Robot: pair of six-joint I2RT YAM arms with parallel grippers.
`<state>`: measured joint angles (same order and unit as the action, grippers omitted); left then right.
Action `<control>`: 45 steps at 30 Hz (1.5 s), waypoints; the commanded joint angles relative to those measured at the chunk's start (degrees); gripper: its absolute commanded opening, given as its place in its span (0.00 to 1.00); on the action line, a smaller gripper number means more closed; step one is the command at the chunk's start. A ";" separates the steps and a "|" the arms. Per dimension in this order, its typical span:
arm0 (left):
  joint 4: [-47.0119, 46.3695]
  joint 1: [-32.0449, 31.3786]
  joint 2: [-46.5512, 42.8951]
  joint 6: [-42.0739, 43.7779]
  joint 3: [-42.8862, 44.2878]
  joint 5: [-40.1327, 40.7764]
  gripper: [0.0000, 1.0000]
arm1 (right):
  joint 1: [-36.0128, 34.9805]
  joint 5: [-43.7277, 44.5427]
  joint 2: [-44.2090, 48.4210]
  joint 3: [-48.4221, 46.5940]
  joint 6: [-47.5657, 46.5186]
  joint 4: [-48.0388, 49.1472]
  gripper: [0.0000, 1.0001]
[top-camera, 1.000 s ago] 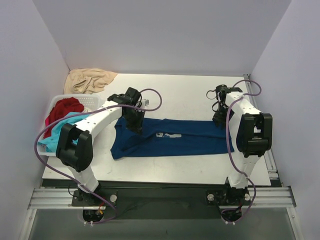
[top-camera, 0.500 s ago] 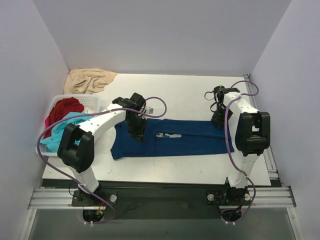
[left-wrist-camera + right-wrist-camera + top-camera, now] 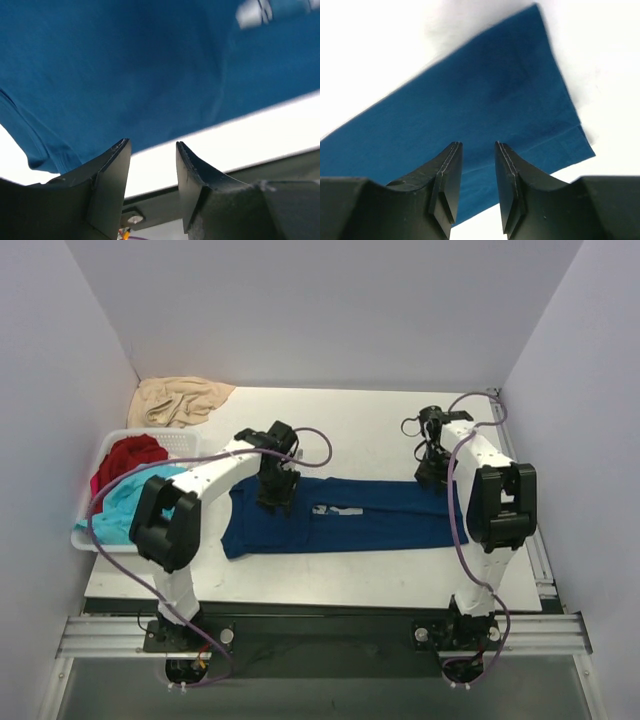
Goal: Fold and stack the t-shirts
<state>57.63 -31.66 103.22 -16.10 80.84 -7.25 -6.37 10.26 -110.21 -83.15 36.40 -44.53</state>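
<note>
A navy t-shirt [image 3: 380, 522] lies on the white table [image 3: 350, 430], folded lengthwise into a long strip, with its pale print [image 3: 337, 510] facing up. My left gripper [image 3: 277, 490] hovers over the strip's left part near the collar end. Its jaws are open with nothing between them [image 3: 152, 145], and the navy cloth [image 3: 125, 65] lies beyond the fingertips. My right gripper [image 3: 432, 470] stands over the strip's far right corner. It is open too [image 3: 477, 145], over the hem of the shirt [image 3: 485, 100]. A red t-shirt [image 3: 128, 458] and a turquoise one [image 3: 125, 502] sit in the basket.
The white basket [image 3: 185, 443] stands at the table's left edge. A beige cloth [image 3: 180, 400] lies crumpled in the back left corner. Walls close the table in on three sides, and the metal rail with the arm bases [image 3: 320, 632] runs along the near edge.
The left gripper has opened, let go of the navy cloth and moved down slightly. The right gripper has shifted slightly left and opened a little wider. The shirt lies flatter.
</note>
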 commanded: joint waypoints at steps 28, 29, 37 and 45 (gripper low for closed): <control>2.93 15.84 39.31 -16.86 38.32 0.22 0.38 | -4.70 -16.94 -12.40 -3.25 -8.89 -6.53 0.33; 3.89 16.19 40.73 -17.38 43.48 0.04 0.38 | -4.70 -16.94 -12.13 -2.20 -8.81 -6.62 0.33; 5.84 17.86 51.38 -21.69 60.32 -2.07 0.38 | -6.81 -17.29 -9.49 1.15 -6.97 -7.32 0.33; -12.96 19.27 53.74 -29.16 57.24 -11.64 0.38 | -12.60 -20.28 -9.58 0.36 -5.55 -7.94 0.33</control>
<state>58.92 -12.99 150.78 -41.39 139.52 -18.09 -15.99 -8.56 -119.55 -83.64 29.78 -49.67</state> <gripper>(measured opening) 0.381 0.329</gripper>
